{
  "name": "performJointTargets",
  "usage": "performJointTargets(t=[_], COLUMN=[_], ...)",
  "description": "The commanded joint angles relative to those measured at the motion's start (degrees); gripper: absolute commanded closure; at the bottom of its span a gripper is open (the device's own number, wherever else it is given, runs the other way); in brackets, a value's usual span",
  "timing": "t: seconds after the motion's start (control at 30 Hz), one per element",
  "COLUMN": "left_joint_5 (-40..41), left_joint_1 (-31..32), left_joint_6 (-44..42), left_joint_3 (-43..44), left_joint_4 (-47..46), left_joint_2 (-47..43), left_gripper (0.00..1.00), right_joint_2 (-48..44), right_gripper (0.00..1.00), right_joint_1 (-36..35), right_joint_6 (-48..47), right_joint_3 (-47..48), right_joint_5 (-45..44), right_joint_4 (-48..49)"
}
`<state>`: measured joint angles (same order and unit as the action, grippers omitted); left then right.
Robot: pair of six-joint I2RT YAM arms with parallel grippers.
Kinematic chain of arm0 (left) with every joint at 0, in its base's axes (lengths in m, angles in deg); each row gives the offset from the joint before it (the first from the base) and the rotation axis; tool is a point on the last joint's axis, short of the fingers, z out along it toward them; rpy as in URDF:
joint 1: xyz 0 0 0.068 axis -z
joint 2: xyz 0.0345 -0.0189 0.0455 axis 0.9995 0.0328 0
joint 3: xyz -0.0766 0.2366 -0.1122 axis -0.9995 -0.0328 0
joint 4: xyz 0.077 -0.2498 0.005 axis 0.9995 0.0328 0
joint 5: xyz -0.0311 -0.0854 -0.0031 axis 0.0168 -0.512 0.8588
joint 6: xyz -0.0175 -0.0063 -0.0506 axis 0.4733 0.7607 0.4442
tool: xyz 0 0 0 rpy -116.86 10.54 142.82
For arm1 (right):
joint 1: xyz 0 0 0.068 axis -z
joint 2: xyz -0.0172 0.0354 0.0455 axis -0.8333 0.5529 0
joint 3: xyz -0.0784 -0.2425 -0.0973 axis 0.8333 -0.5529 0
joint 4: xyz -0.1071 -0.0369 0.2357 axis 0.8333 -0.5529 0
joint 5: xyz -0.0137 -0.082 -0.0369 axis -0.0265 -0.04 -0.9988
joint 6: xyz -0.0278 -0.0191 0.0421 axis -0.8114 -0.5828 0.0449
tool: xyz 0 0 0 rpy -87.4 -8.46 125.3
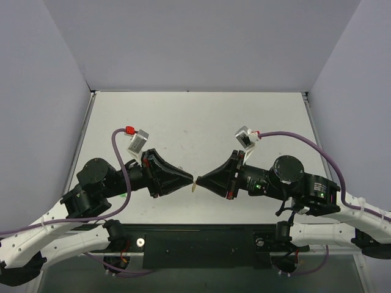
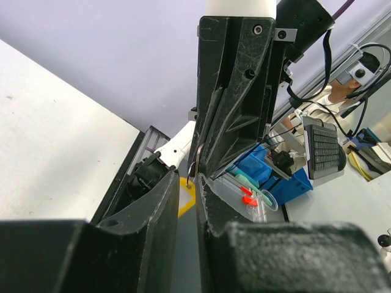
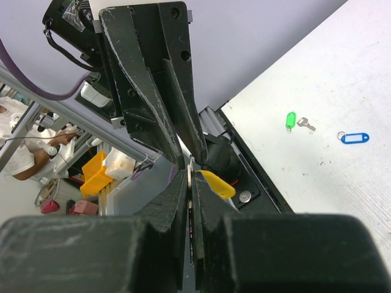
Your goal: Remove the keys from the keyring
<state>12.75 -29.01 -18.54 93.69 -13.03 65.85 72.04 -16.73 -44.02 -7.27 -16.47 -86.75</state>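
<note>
My two grippers meet tip to tip high over the near middle of the table. The left gripper (image 1: 188, 180) (image 2: 187, 183) has its jaws nearly together, with the yellow keyring tag (image 2: 186, 198) between the tips. The thin ring (image 2: 191, 170) runs up into the right gripper's tips. The right gripper (image 1: 200, 181) (image 3: 190, 174) is shut on a thin silver key (image 3: 191, 204) seen edge-on between its jaws. The yellow tag (image 3: 217, 184) hangs just beyond the right fingertips. It also pokes out below the meeting point in the top view (image 1: 194, 187).
A green tag (image 3: 291, 119), a separate silver key (image 3: 306, 124) and a blue tag (image 3: 355, 138) lie on the white table. The black base plate (image 1: 201, 235) runs along the near edge. Bins and a clear container (image 2: 247, 195) sit off the table.
</note>
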Motion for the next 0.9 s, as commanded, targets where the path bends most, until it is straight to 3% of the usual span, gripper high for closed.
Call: performJointTargets(t=[0.0, 0.07, 0.1, 0.17, 0.3, 0.7, 0.87], left_joint_5=[-0.2, -0.5, -1.1, -1.9, -2.9, -0.4, 0.9], left_joint_1=[0.1, 0.1, 0.1, 0.1, 0.2, 0.2, 0.2], left_joint_6=[0.5, 0.5, 0.5, 0.7, 0.3, -7.7, -8.9], left_joint_3=[0.0, -0.1, -0.2, -0.2, 0.0, 9.6, 10.7], left_joint_4=[-4.3, -4.3, -4.3, -4.3, -4.3, 17.7, 20.0], left_joint_2=[0.3, 0.6, 0.7, 1.0, 1.2, 7.5, 7.5], left_gripper=[0.75, 0.82, 0.92, 1.00, 1.00, 1.00, 1.00], right_joint_2=[0.0, 0.0, -0.1, -0.1, 0.2, -0.3, -0.8], right_gripper=[1.00, 1.00, 1.00, 1.00, 1.00, 1.00, 1.00], right_joint_1=[0.1, 0.1, 0.1, 0.1, 0.2, 2.4, 6.0], right_joint_6=[0.5, 0.5, 0.6, 0.6, 0.8, 2.0, 4.0], right_joint_3=[-0.2, -0.3, -0.2, -0.4, -0.5, -1.3, -2.7], right_joint_5=[-0.4, -0.6, -0.6, -0.6, -0.7, -2.2, -0.1], right_joint_4=[4.0, 4.1, 4.2, 4.3, 4.6, 0.8, 0.1])
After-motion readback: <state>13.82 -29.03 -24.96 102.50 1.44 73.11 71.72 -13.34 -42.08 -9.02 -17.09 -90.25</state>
